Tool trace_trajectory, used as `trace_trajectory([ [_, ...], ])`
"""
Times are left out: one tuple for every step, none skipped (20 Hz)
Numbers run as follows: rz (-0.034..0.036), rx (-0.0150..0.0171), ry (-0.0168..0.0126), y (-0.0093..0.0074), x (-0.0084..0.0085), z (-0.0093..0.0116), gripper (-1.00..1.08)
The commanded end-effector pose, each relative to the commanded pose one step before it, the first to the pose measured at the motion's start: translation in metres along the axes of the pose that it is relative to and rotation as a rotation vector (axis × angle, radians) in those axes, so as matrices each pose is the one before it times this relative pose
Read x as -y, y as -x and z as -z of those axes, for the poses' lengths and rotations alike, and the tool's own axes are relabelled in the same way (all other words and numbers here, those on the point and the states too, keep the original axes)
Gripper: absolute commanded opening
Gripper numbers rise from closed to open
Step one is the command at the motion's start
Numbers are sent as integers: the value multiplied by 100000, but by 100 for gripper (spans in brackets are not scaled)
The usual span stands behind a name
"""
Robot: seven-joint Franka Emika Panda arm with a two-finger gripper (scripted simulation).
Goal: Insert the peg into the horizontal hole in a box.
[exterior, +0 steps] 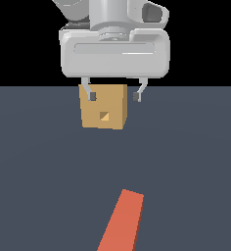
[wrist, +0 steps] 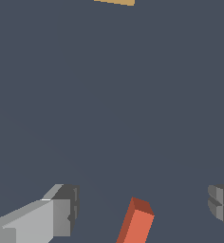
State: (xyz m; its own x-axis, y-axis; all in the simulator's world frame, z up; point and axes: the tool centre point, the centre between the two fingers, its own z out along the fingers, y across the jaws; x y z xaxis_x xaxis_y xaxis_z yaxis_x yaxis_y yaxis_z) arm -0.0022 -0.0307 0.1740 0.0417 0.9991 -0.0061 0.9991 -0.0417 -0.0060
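Two fingers [exterior: 92,94] of the end effector [exterior: 114,96] were spread wide apart, nothing between them, so it was open and empty. It hung in the air under the big pale grey wrist housing [exterior: 115,54], seen in the exterior view in front of the upper part of the box [exterior: 103,107]. Box sat on the dark grey-blue desk [exterior: 39,171], tan, with the small square hole [exterior: 104,116] in the lower part of the face turned toward the camera. Peg [exterior: 122,223] lay flat on the desk, well apart from the box and nearer the camera, orange-red end pointing roughly toward the box; its other end ran off the frame edge, so the pale end was not visible. Peg was untouched, not gripped, not in the hole. Wrist view showed the same: one light grey finger [wrist: 42,218] and a darker one [wrist: 223,204] on either side, the orange-red peg tip [wrist: 136,222] on the desk between them, and only a thin sliver of the box [wrist: 116,2] at the frame edge, far from the peg. Whether the fingers sat level with the peg or above it, I could not tell from the wrist view.
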Motion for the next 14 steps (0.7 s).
trace_trajectory([
  [0, 0, 0, 1, -1, -1, 100],
  [-97, 3, 5, 73, -6, -27, 100],
  [-258, 4, 5, 199, -19, -87, 100],
  [-442, 6, 9, 338, -32, -145, 100],
  [-617, 8, 12, 472, -44, -202, 100],
  [-790, 10, 15, 604, -56, -259, 100],
  [-962, 11, 18, 735, -67, -314, 100],
  [-1126, 11, 21, 861, -79, -369, 100],
  [-1284, 11, 24, 981, -90, -421, 100],
  [-1437, 9, 26, 1097, -101, -471, 100],
  [-1579, 6, 28, 1205, -111, -519, 100],
  [-1712, 2, 29, 1305, -122, -563, 100],
  [-1840, -4, 31, 1400, -132, -605, 100],
  [-1958, -13, 31, 1487, -143, -645, 100],
])
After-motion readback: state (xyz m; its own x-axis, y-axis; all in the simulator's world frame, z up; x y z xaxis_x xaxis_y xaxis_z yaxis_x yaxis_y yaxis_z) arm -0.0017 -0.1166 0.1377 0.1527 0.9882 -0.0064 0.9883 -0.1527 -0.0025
